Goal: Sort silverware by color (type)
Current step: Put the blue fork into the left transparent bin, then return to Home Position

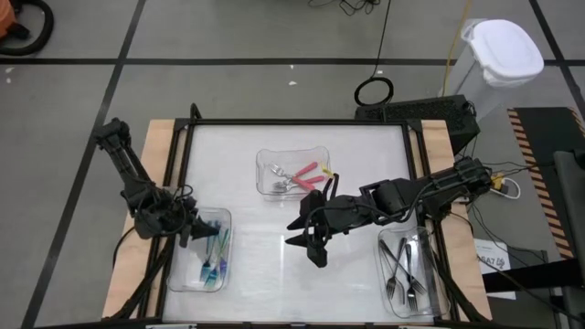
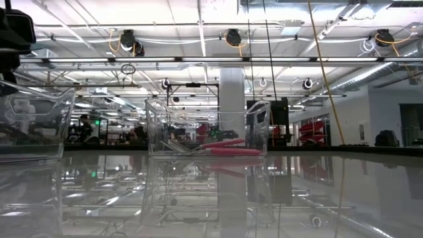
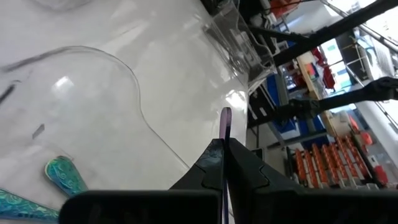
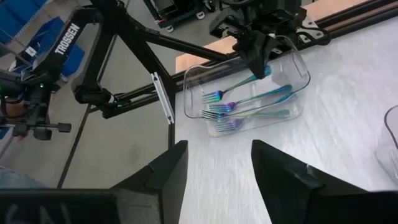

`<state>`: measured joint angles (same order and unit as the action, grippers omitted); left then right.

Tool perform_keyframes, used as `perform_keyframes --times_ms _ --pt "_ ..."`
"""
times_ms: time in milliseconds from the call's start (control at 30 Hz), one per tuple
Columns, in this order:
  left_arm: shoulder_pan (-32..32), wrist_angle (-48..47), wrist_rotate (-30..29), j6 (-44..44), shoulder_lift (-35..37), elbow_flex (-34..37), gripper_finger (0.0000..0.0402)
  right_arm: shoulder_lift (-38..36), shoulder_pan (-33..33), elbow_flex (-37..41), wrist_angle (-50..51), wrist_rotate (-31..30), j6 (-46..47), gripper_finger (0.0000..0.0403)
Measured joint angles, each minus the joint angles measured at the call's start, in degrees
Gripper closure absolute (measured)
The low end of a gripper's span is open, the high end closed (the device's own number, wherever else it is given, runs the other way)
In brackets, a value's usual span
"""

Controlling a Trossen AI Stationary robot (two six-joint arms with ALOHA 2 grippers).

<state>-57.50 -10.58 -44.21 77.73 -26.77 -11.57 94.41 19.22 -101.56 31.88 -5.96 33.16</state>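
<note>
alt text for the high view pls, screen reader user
Left gripper holds a teal fork over the left tray of teal forks. Right gripper hovers open mid-table, near the centre tray of pink utensils; grey forks fill the right tray.

Three clear trays [image 1: 294, 155] on white table [image 1: 247, 137], white bin [image 1: 501, 50] on floor

The left arm reaches in from the desk's left edge, its pincer [image 1: 203, 233] pointing mostly sideways with both fingers pressed together. The right arm stretches toward the desk's middle, its pincer [image 1: 311, 239] partly open.
</note>
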Motion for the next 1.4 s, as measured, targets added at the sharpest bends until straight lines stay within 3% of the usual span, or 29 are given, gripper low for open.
perform_keyframes --times_ms 233,700,900,1100,1400 --pt "-1.15 1.19 0.04 -0.25 -0.56 0.00 0.0389 0.00 -0.02 -0.01 -0.15 -3.24 -1.08 0.0229" --pt "-1.20 1.04 1.84 -0.07 -3.86 -0.08 0.0279 -0.02 -0.39 0.00 -0.35 -3.08 -0.89 0.0229" --pt "-1.20 0.83 3.95 -5.78 -3.86 -3.10 0.0233 -0.02 -0.39 0.00 -0.35 -3.03 -0.89 0.0229" --pt "-1.18 -7.36 4.63 -7.86 -3.86 -8.34 0.0195 -0.02 -0.46 0.00 -0.31 -3.03 -0.97 0.0229" --pt "-1.14 -19.63 5.27 -10.92 -3.84 -19.58 0.0191 -0.02 -0.58 0.00 -0.28 -4.16 -3.28 0.0229"
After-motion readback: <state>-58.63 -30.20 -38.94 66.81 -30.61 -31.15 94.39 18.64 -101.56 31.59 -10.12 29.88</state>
